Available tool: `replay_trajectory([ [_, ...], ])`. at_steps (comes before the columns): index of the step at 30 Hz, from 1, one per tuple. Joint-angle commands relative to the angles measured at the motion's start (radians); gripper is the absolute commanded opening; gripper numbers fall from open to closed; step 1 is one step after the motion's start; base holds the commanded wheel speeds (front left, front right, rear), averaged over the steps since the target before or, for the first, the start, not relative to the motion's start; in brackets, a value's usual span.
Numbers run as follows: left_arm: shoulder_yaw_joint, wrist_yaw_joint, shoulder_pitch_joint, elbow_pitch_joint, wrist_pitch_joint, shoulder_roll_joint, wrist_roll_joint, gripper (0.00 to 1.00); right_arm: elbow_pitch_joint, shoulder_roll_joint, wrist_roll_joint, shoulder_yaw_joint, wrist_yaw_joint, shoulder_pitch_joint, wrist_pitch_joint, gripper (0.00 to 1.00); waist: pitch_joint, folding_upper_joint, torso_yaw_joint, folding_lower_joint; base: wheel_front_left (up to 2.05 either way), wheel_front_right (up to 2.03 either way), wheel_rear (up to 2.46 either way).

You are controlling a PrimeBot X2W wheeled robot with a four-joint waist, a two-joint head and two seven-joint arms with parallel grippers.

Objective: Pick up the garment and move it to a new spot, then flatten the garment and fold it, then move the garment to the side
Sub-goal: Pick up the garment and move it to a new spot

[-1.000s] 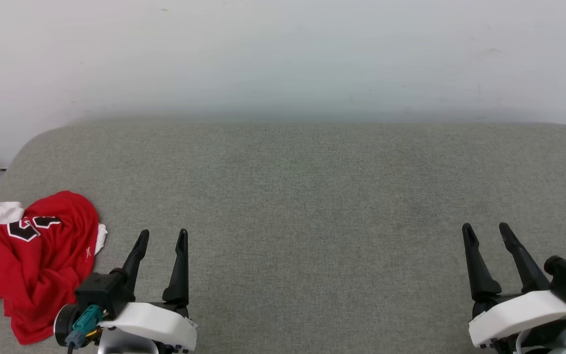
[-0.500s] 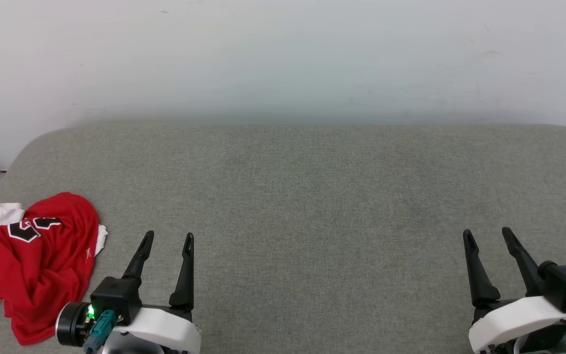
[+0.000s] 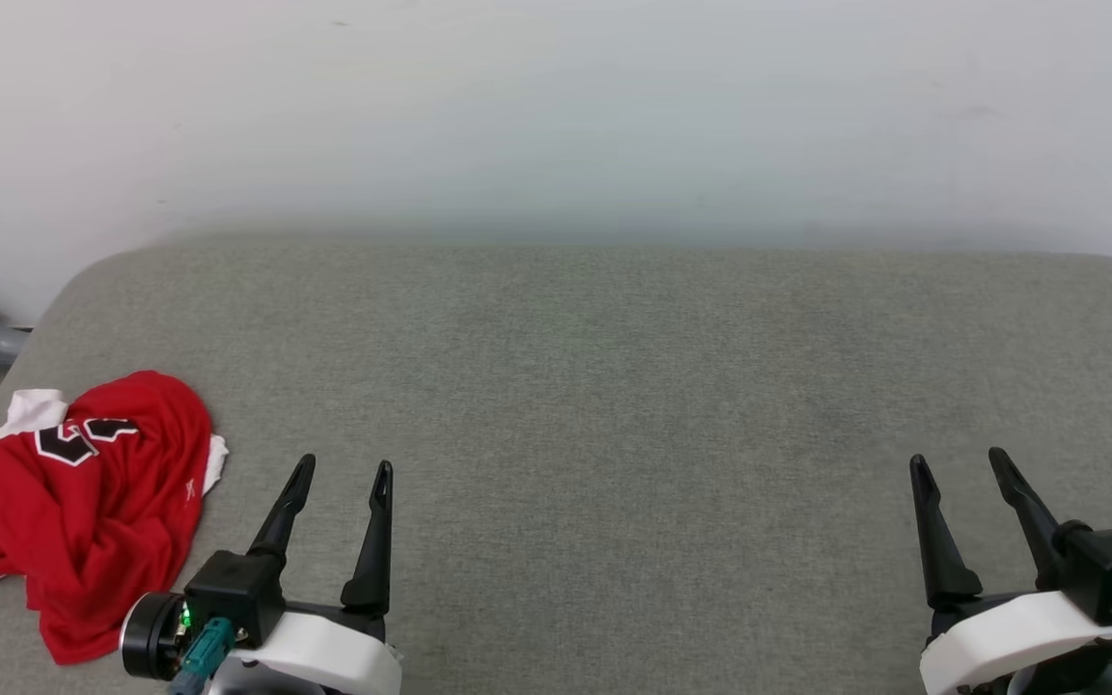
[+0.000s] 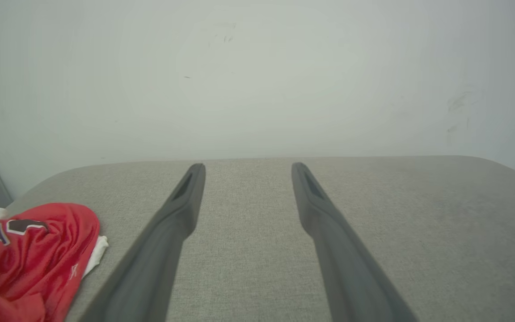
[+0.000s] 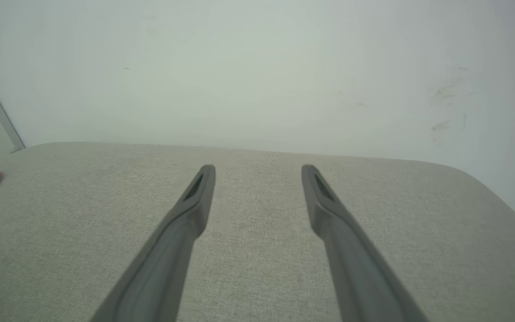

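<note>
Loosely crumpled red garment (image 3: pixel 83 512) on grey woven cushion (image 3: pixel 614 386).

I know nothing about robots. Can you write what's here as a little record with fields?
surface: grey fabric-covered top, pale wall behind
garment: red T-shirt, crumpled at the top's left end, black lettering partly showing
left gripper: open, empty, fingers beside the shirt, apart from it
right gripper: open, empty, at the opposite end
progress: shirt not yet picked up
</note>
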Motion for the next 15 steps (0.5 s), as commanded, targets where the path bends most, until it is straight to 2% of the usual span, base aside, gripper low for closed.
replay_trajectory([
  [1,0.010,-0.009,0.012,0.002,-0.010,-0.004,0.013,1.00,-0.012,0.003,-0.015,0.004,0.000,0.010,-0.009,1.00,0.000,-0.0001,0.014,-0.0001,0.00,0.00,0.00],
  [10,0.053,-0.039,-0.001,-0.008,-0.026,-0.027,0.054,1.00,-0.027,0.003,-0.059,0.031,0.000,0.015,-0.014,1.00,0.004,-0.0001,0.115,-0.0001,0.00,0.00,0.00],
  [15,0.083,-0.050,-0.001,-0.005,-0.024,-0.039,0.041,1.00,-0.019,0.003,-0.038,0.051,0.000,0.001,-0.019,1.00,0.008,-0.0001,0.188,-0.0001,0.00,0.00,0.00],
])
